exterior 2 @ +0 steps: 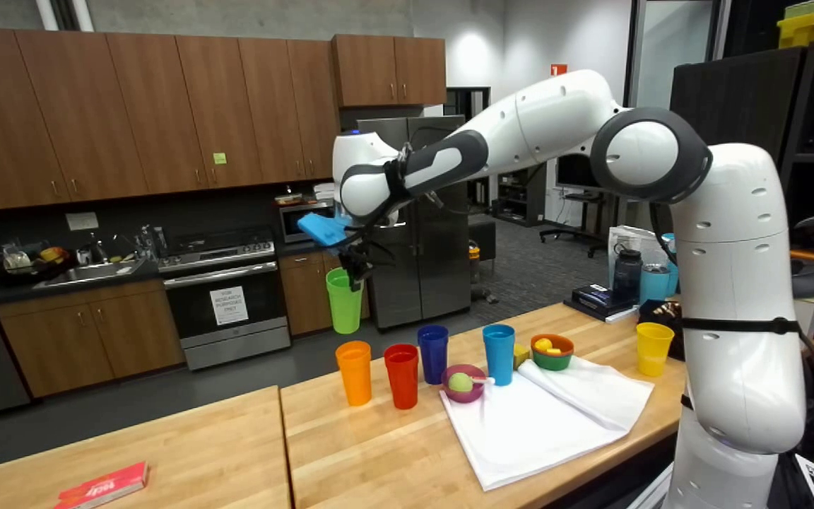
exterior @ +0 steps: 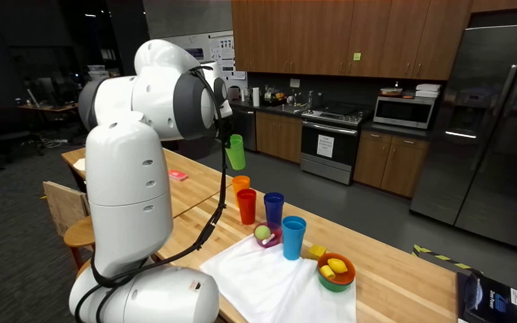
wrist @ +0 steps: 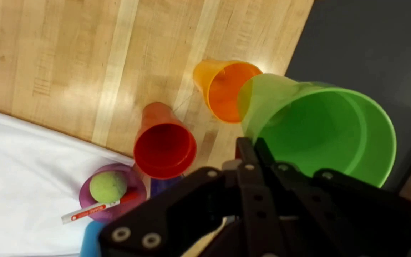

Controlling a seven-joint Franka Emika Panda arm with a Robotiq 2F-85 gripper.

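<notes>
The pincer (wrist: 252,141) clamps the green cup (wrist: 316,132) by its rim, a sensible hold for seemingly light, stiff, slick plastic.

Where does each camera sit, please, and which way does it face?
An exterior view: close beside the arm, looking across the table to the stove; the arm shows, picture left.
An exterior view: farther along the table, facing the fridge; the arm reaches in from picture right.
Wrist view: on the arm, facing down past the gripper, pinching the green cup; only the gripper shows.
Both exterior views share arm, stove, fridge, green cup.
</notes>
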